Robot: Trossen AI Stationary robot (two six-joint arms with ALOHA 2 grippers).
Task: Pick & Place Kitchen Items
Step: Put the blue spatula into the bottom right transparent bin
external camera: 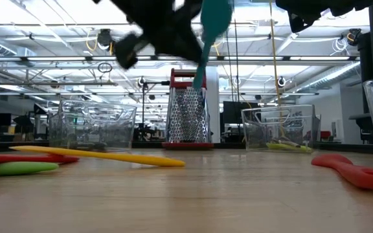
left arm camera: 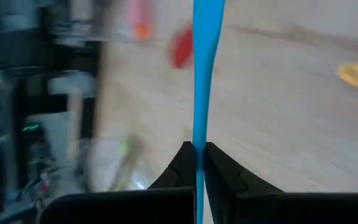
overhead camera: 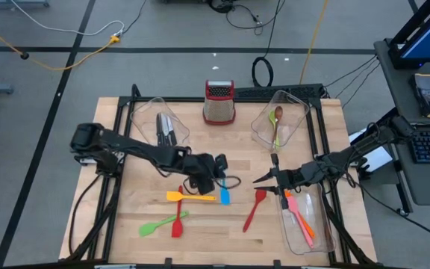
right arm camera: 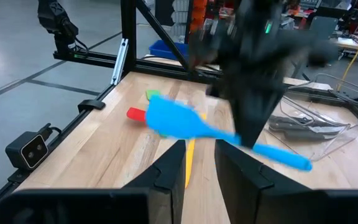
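The left gripper (overhead camera: 219, 179) hung above the middle of the table (overhead camera: 230, 232), its fingers (left arm camera: 219, 171) clamped together on the handle of a blue spatula (overhead camera: 224, 196), which it held clear of the wood. In the right wrist view the spatula (right arm camera: 185, 121) showed a broad, rounded light-blue blade and a slim handle of the same blue, lying slantwise in the grip.

Just beside this gripper, on the left arm's side, a yellow spatula (overhead camera: 189, 197) lay flat on the wood. Beyond it lay a red spoon (overhead camera: 178, 223) crossing a green spatula (overhead camera: 161, 223). Towards the other arm lay a red spatula (overhead camera: 255, 208). Beyond the gripper, at the far edge of the table, stood a metal box grater (overhead camera: 219, 103) with a red top. To either side of it sat a clear bin: one (overhead camera: 145, 118) held black-handled knives (overhead camera: 164, 128), the other (overhead camera: 293, 112) a green spoon and a brown spoon (overhead camera: 277, 123).

The right gripper (overhead camera: 262, 179) waited well apart from the left one, over the table's right side, its fingers a little apart and holding nothing. Next to it a third bin (overhead camera: 325, 240) held orange and pink spatulas (overhead camera: 301, 217).
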